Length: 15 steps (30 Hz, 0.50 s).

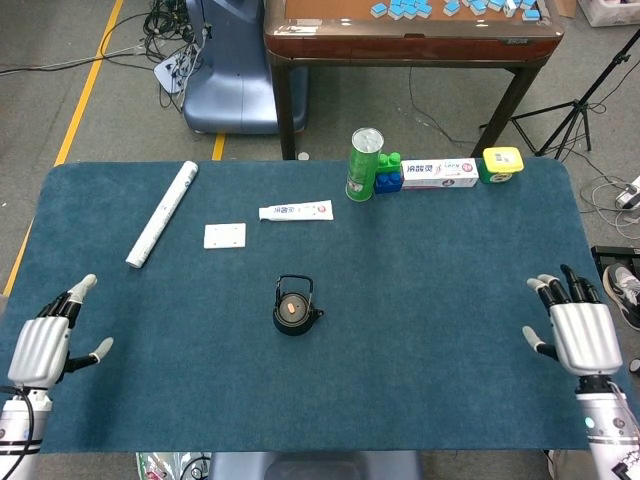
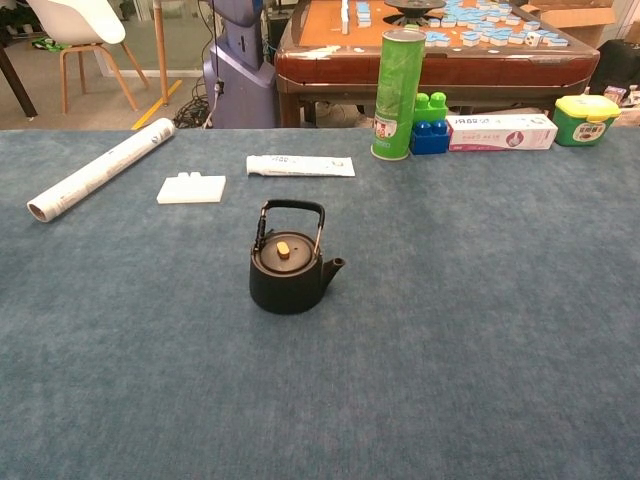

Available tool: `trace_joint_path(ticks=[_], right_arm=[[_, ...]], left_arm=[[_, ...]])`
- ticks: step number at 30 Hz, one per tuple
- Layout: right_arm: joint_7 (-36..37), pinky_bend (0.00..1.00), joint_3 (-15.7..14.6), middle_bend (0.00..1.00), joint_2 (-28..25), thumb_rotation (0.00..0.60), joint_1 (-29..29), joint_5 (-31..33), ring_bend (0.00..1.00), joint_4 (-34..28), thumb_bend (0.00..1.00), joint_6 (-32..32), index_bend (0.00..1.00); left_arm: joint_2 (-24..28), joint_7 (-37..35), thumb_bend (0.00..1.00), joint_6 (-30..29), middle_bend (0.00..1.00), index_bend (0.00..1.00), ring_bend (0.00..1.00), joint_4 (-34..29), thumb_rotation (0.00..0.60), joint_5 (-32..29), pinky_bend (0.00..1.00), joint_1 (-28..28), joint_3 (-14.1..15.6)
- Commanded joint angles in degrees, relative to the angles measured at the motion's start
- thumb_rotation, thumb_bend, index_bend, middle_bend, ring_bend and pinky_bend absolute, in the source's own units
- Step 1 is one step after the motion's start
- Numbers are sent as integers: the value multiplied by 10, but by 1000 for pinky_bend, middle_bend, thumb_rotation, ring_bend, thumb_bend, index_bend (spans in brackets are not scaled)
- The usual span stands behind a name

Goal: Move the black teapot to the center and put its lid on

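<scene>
The black teapot (image 1: 296,309) (image 2: 288,268) stands upright near the middle of the blue table, handle raised, spout to the right. Its lid (image 2: 283,252), with a small tan knob, sits on the pot. My left hand (image 1: 44,345) hovers at the near left edge, fingers spread, holding nothing. At the near right edge my right hand (image 1: 580,328) is likewise spread and empty. Both hands are far from the teapot and show only in the head view.
A white rolled tube (image 1: 162,213) lies at the back left, beside a white flat block (image 1: 224,235) and a toothpaste tube (image 1: 296,211). Along the back edge stand a green can (image 1: 365,164), toy bricks (image 1: 388,174), a toothpaste box (image 1: 440,174) and a yellow-lidded container (image 1: 501,163).
</scene>
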<state>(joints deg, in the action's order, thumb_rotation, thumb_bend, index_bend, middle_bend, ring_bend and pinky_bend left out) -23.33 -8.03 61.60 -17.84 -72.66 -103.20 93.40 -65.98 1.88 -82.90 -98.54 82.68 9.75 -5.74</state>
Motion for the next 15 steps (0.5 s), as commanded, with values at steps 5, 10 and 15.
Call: trace_joint_path(ticks=[5,10,15], right_arm=[[13,175,9,266,-5,600,27,-14,91,7,247,-13,269],[18,176,24,266,-8,600,36,-25,91,10,247,-21,277],[19,176,35,266,-9,600,45,-31,91,12,247,-32,277]], left_arm=[[-3,15,218,-7,151,67,175,-4,600,-1,262,-5,3],[-9,30,218,-5,151,67,175,3,600,-4,261,-2,1],[-13,30,218,1,150,67,175,8,600,-10,261,1,-1]])
